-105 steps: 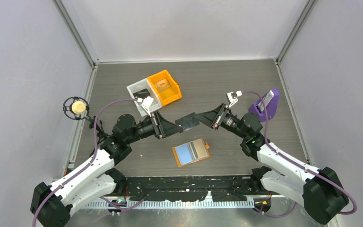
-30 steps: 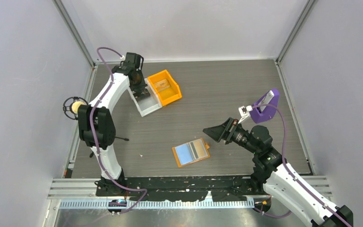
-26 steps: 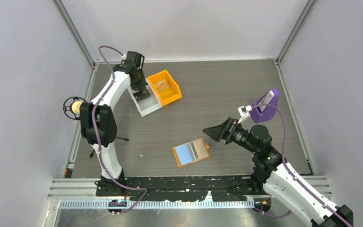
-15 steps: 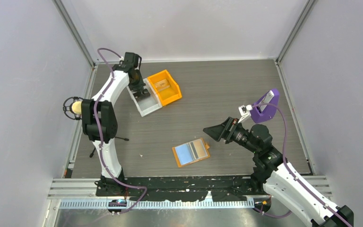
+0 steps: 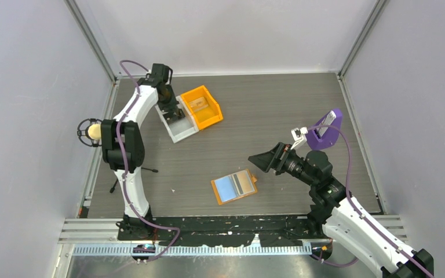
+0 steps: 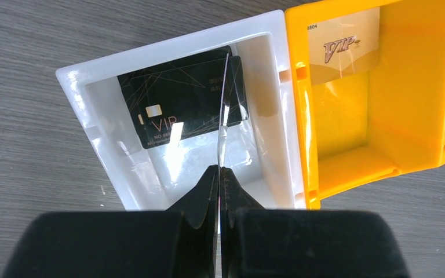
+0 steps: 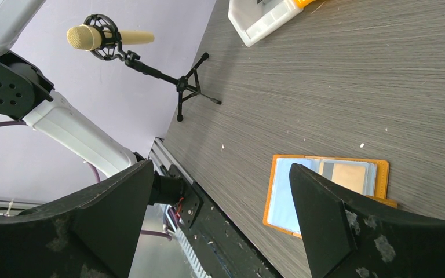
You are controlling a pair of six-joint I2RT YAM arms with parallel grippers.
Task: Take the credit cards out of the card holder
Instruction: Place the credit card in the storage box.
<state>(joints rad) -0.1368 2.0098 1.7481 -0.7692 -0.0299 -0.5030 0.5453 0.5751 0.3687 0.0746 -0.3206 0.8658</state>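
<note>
Left arm (image 5: 142, 105) has swung to the table's (image 5: 266, 104) far-left corner. Over the white bin (image 6: 81, 81), the left gripper (image 6: 218, 174) pinches a thin card (image 6: 225, 110) edge-on, drop pending. The right gripper (image 5: 255, 158) gapes empty near the card holder (image 5: 234, 186), which lies open by the near edge.

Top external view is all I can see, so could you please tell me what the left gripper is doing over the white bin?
Observer: The left gripper is shut on a thin glossy card, held edge-on above the white plastic bin.
Operator: Thank you. Does that bin hold anything?
Observer: Yes, a black card with VIP printed on it lies flat on its floor.
Operator: And the bin next to it, please?
Observer: The orange plastic bin holds a pale gold card, also lettered VIP.
</note>
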